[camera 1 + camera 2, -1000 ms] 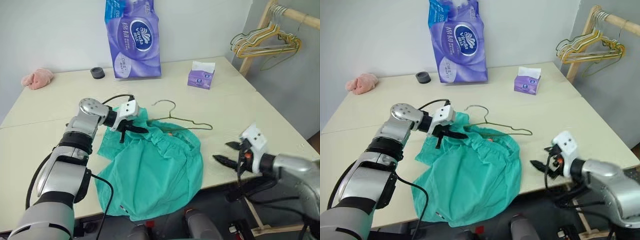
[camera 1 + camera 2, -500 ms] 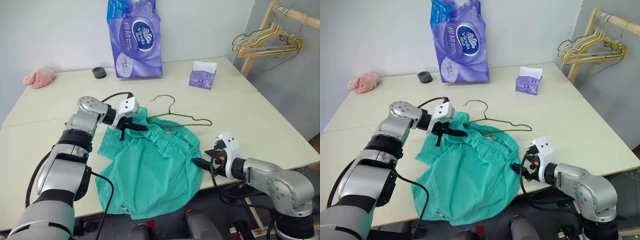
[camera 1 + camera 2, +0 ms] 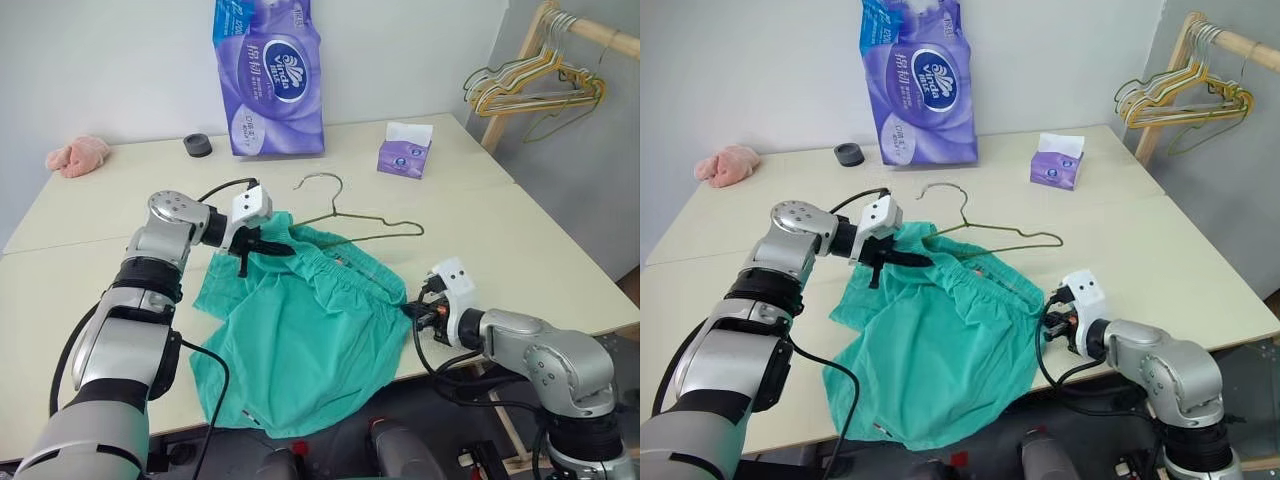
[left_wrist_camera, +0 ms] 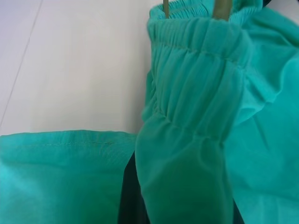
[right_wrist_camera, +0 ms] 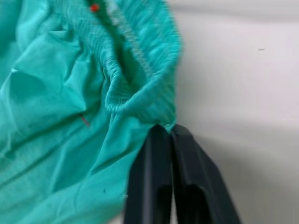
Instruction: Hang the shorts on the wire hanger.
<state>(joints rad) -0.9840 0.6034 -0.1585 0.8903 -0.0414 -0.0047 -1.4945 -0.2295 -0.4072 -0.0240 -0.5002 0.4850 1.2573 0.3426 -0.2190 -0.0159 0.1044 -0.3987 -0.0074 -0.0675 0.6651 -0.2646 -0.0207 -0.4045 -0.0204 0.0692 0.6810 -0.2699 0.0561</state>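
The teal shorts (image 3: 300, 340) lie on the table, their legs hanging over the front edge. The wire hanger (image 3: 352, 218) lies partly inside the gathered waistband, its hook toward the back of the table. My left gripper (image 3: 268, 246) is shut on the waistband's left end, and in the left wrist view the fabric (image 4: 187, 140) drapes over its fingers. My right gripper (image 3: 412, 310) is at the waistband's right end. In the right wrist view its black fingers (image 5: 159, 172) are pressed together with a corner of the waistband (image 5: 140, 100) pinched at their tips.
A purple tissue pack (image 3: 265, 75), a small tissue box (image 3: 404, 152), a black ring (image 3: 196, 146) and a pink cloth (image 3: 76, 156) sit along the back of the table. A bunch of hangers (image 3: 530, 85) hangs on a wooden rail at the right.
My right gripper came in from the right, open, reached the right end of the waistband and shut on it. The left gripper kept its hold and stayed nearly in place.
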